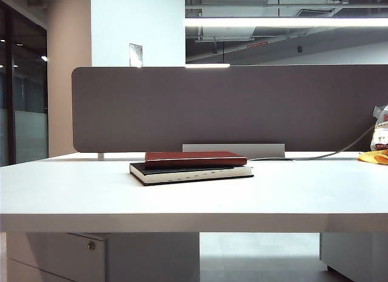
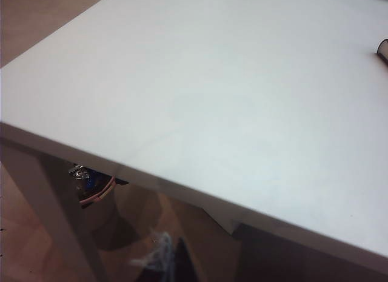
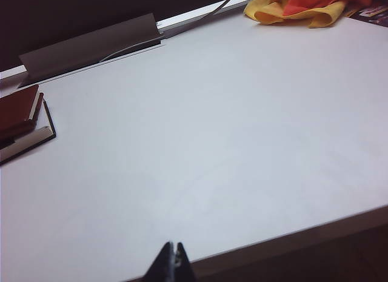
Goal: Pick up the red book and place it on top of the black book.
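Observation:
The red book point(image 1: 194, 157) lies flat on top of the black book point(image 1: 193, 173) near the back middle of the white table point(image 1: 182, 200). The right wrist view shows the same stack, red book point(image 3: 18, 109) over black book point(image 3: 27, 141). My right gripper point(image 3: 174, 250) hangs over the table's front edge, far from the books, shut and empty. My left gripper point(image 2: 176, 262) is a little higher than the table top, shut and empty. Neither gripper appears in the exterior view.
A grey partition point(image 1: 224, 106) runs along the back of the table. A grey cable tray point(image 3: 91, 45) and a cable sit behind the books. A yellow and red cloth point(image 3: 291, 9) and a bag point(image 1: 381, 133) lie at the back right.

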`<state>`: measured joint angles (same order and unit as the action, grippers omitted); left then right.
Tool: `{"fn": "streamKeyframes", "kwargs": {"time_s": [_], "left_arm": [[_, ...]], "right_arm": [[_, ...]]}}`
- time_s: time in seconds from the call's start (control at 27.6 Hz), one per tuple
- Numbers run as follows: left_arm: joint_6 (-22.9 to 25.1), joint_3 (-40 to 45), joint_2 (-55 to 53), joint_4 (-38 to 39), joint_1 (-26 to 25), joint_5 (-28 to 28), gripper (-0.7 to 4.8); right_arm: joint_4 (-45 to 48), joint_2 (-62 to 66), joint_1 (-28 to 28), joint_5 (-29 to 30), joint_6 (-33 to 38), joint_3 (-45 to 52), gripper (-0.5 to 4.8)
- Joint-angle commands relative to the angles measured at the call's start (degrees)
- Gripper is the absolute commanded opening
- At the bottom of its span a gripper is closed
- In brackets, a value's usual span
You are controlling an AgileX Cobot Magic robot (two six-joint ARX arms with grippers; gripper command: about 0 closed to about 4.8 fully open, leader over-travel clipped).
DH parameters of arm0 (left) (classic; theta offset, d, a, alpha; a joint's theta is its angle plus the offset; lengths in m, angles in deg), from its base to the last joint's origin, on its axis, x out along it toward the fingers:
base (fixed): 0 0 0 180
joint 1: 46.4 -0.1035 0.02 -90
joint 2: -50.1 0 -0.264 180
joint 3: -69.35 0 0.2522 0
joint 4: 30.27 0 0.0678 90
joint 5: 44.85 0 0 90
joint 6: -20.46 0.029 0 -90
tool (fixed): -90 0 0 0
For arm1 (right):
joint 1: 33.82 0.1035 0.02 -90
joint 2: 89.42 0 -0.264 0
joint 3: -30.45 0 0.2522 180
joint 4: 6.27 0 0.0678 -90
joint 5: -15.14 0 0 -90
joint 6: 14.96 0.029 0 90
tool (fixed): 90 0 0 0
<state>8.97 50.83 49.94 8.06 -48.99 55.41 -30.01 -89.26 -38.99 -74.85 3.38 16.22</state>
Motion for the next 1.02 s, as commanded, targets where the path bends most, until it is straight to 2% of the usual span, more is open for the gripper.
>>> {"fn": "streamKeyframes", "kwargs": {"time_s": [0.04,0.22,0.4,0.62,0.83,0.94,1.02], "left_arm": [[-0.1,0.3,0.0,-0.2,-0.1,0.0,-0.06],[0.0,0.3,0.0,-0.3,-0.1,0.0,-0.06],[5.3,0.4,0.0,-0.8,-0.1,1.5,-0.06],[5.7,4.3,0.0,-14.9,-0.2,0.0,-0.06],[10.5,4.3,0.0,-14.8,-0.2,-0.7,-0.06],[11.1,4.3,0.0,-14.8,-0.2,-3.2,-0.06],[12.5,4.3,0.0,-15.0,-0.2,-9.2,-0.06]], "right_arm": [[0.8,0.0,0.0,0.0,0.0,0.2,-0.05],[0.8,0.0,0.0,0.0,0.0,0.2,-0.05],[0.8,0.0,0.0,0.0,0.0,0.2,-0.04],[0.8,0.0,0.0,0.0,0.0,0.2,-0.04],[0.8,0.0,0.0,0.0,0.0,0.2,-0.04],[0.8,0.0,0.0,0.0,0.0,0.2,-0.04],[0.8,0.0,0.0,0.0,0.0,0.2,-0.05]]}}
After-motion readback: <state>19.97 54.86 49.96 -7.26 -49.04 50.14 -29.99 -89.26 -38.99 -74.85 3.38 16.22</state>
